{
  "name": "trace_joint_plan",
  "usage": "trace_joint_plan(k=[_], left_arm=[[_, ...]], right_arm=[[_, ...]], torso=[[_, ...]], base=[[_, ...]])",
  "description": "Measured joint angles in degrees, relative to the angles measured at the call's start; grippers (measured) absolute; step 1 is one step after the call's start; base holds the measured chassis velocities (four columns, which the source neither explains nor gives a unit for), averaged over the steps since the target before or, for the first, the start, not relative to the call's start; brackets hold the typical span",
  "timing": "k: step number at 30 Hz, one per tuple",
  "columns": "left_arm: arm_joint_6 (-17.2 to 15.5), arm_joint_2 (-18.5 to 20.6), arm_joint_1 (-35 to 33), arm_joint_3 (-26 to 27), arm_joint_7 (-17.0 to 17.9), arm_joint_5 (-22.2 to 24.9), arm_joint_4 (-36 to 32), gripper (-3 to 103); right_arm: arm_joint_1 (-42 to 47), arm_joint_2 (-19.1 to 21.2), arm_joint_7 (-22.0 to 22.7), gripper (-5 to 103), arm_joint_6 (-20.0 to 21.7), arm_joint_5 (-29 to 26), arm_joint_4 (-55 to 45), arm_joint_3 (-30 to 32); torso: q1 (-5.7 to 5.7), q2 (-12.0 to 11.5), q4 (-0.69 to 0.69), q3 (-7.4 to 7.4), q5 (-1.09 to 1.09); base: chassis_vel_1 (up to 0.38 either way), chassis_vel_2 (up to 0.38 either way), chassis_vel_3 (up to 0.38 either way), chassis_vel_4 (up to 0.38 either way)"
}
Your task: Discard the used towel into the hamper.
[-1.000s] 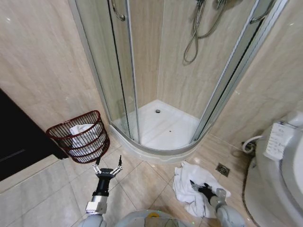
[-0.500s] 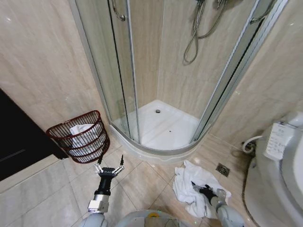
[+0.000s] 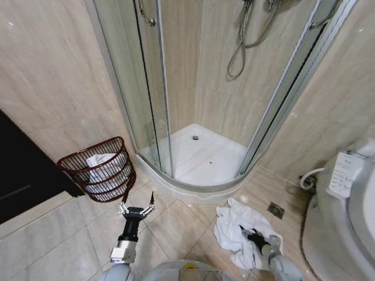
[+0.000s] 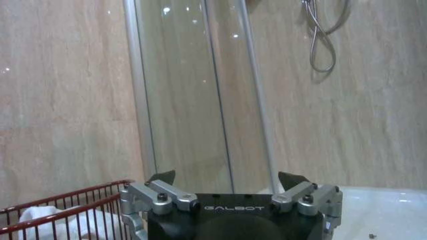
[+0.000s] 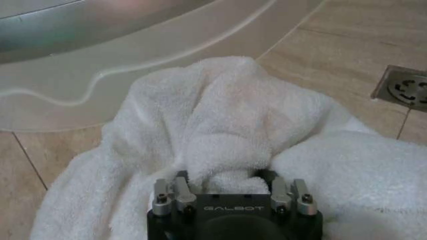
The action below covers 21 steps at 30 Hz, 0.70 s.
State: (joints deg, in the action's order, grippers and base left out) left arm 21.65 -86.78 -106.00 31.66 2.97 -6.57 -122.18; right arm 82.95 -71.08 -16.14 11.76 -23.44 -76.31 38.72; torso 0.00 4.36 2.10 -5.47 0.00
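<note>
Since a second ago the right tool [image 3: 248, 234] has pushed lower into the crumpled white towel [image 3: 234, 225] on the floor beside the shower tray [image 3: 202, 161], and its fingers are now closing around a thick fold of it. Left tool [image 3: 136, 204] has shifted right a touch and hovers near the hamper [image 3: 99, 170], fingers spread wide with nothing in them. That hamper sits against the wall next to the shower tray, with white cloth inside.
</note>
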Motion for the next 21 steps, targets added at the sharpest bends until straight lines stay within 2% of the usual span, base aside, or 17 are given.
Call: trace_joint_plan(k=[2, 6, 9, 13, 15, 17, 20, 21], left_arm=[[-0.1, 0.0, 0.1, -0.1, 0.0, -0.2, 0.0, 100], [-0.1, -0.1, 0.2, -0.2, 0.1, -0.3, 0.0, 100], [-0.2, -0.3, 0.1, -0.2, 0.2, -0.3, -0.2, 100], [-0.4, -0.3, 0.0, -0.1, 0.3, -0.2, -0.4, 100], [-0.5, -0.2, -0.1, 0.0, 0.3, 0.2, -0.5, 100], [-0.6, -0.2, -0.1, 0.0, 0.3, 0.2, -0.5, 100], [-0.6, 0.0, 0.0, 0.1, 0.3, 0.9, -0.7, 100], [-0.6, 0.0, 0.0, 0.1, 0.3, 0.9, -0.7, 100]], right_arm=[[-0.1, 0.0, 0.0, 54, -0.2, -0.1, 0.2, 0.0], [-0.2, 0.0, 0.0, 47, -0.7, -0.2, 0.7, -0.1], [-0.6, 0.0, 0.0, 36, -1.2, -0.3, 1.4, -0.2], [-0.8, 0.0, 0.6, 32, -2.5, -0.3, 1.8, -0.5], [-0.7, -0.2, 2.5, 22, -4.0, -0.7, 1.3, -0.9], [-0.7, -0.3, 2.8, 22, -4.2, -0.9, 1.0, -0.9], [0.9, -2.1, 7.3, 16, -6.9, -1.2, -4.0, -0.1], [0.9, -2.1, 7.3, 16, -6.9, -1.2, -4.0, -0.1]], torso=[[0.00, 0.0, 0.00, 0.00, 0.00], [0.00, 0.0, 0.00, 0.00, 0.00], [0.00, 0.0, 0.00, 0.00, 0.00], [0.00, 0.0, 0.00, 0.00, 0.00], [0.00, 0.0, 0.00, -0.01, 0.03], [0.00, 0.0, 0.00, -0.01, 0.03], [0.00, 0.0, 0.00, -0.02, 0.03], [0.00, 0.0, 0.00, -0.02, 0.03]], base=[[0.000, 0.000, 0.000, 0.000], [0.000, 0.000, 0.000, 0.000], [0.000, 0.000, 0.000, 0.000], [0.000, 0.000, 0.000, 0.000], [0.000, 0.000, 0.000, 0.000], [0.000, 0.000, 0.000, 0.000], [0.000, 0.000, 0.000, 0.000], [0.000, 0.000, 0.000, 0.000]])
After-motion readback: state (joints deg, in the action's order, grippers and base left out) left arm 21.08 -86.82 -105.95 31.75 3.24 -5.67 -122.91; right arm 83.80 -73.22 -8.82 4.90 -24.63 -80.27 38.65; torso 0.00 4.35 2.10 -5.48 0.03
